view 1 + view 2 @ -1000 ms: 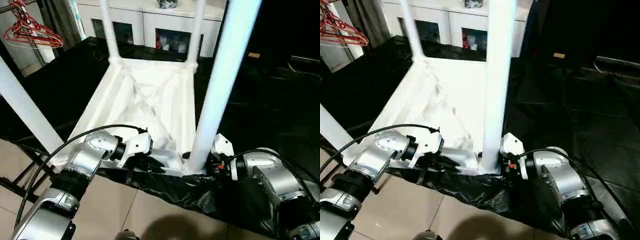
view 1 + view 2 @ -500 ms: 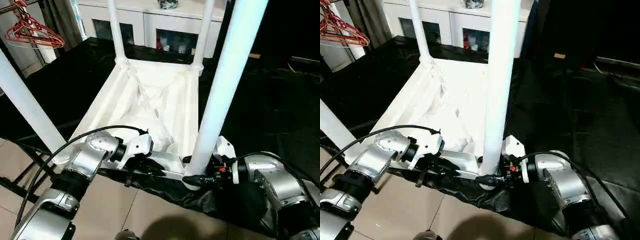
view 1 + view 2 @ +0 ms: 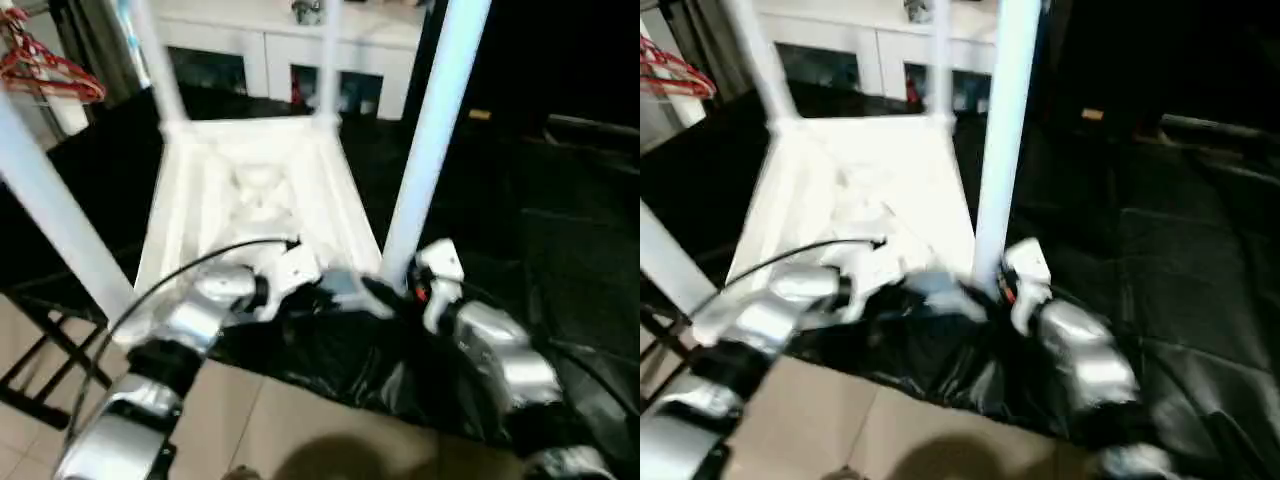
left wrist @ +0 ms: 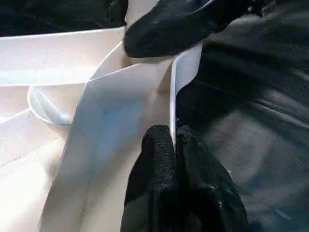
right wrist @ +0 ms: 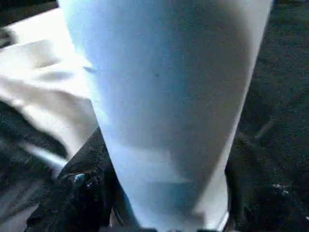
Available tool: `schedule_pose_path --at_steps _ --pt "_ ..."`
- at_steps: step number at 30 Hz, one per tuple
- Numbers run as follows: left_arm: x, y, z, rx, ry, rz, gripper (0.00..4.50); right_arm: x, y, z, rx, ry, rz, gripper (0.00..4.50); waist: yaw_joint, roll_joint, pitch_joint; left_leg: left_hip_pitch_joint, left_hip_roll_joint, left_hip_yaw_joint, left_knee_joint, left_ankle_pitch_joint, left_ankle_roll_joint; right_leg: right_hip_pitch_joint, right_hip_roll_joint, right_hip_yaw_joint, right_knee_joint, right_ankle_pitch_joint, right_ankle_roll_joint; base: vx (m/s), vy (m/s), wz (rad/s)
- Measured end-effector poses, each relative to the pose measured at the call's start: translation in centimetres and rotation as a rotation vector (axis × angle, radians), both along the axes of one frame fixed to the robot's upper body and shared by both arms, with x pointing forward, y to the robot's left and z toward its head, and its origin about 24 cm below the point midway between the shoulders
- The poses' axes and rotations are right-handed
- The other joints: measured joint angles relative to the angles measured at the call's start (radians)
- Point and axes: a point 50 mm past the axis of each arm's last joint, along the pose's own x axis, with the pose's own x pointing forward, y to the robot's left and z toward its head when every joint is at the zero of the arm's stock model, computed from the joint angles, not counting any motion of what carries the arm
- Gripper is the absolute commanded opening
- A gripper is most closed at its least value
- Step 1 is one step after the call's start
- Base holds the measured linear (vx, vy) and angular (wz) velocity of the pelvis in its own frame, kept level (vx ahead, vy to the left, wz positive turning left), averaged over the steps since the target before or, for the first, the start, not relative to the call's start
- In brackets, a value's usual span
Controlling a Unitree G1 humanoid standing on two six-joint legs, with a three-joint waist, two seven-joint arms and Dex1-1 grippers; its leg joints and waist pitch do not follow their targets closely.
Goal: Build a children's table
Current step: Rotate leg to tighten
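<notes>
I see open room over the table top's ribbed underside (image 3: 255,195) between its upright legs (image 3: 430,130), black sheeting (image 3: 540,240) lying open right.

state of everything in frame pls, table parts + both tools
Table top: upside down on black sheeting, ribbed underside up.
Legs: all four standing in the corner sockets; near right leg upright.
Left tool: shut, pinching the top's thin near rim.
Right tool: fingers either side of the near right leg's base.
Cabinet: doors closed.
</notes>
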Motion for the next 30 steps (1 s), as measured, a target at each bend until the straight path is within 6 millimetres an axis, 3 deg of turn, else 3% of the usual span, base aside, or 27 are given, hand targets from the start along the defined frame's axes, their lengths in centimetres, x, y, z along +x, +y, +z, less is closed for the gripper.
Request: schedule_pose_path --at_steps 6,7,13,21,30 --pt "0.0 -1.2 -0.1 0.003 -0.047 0.093 0.00 1.3 1.4 0.1 -0.026 -0.021 -0.176 2.63 -0.011 0.006 -0.003 -0.001 -0.002 0.000 0.000 0.000 0.000 0.000 -0.001 0.001 -0.002 0.000 0.000 0.000 0.000 0.00" --pt "-0.1 -1.3 -0.2 0.000 -0.047 0.098 0.00 1.3 1.5 0.1 -0.029 -0.027 -0.186 3.19 -0.011 0.010 -0.006 -0.002 -0.002 0.000 -0.001 0.000 0.000 0.000 -0.001 0.002 -0.003 0.000 0.000 0.000 0.000 0.00" --pt "-0.2 -1.5 -0.2 -0.007 -0.053 0.102 0.00 1.3 1.5 0.0 -0.061 -0.046 -0.176 3.68 -0.011 0.017 -0.008 -0.003 -0.003 0.000 0.000 0.000 0.000 0.000 -0.001 0.002 -0.003 -0.003 0.001 0.000 0.000 0.00" --pt "-0.3 -0.3 0.0 0.002 -0.037 0.035 0.00 1.0 0.5 0.3 -0.074 -0.051 0.024 3.68 -0.013 0.017 -0.008 -0.003 -0.002 0.000 -0.002 0.000 0.000 -0.001 0.000 0.001 -0.003 -0.004 0.001 0.000 0.000 0.00" --pt "-1.0 1.4 0.4 -0.004 0.031 -0.116 0.00 -0.8 -1.4 0.8 -0.090 -0.042 0.329 3.68 -0.004 0.020 -0.006 -0.004 -0.001 0.000 0.000 -0.001 0.001 -0.001 0.000 0.000 -0.004 -0.004 0.000 0.000 0.000 0.00"
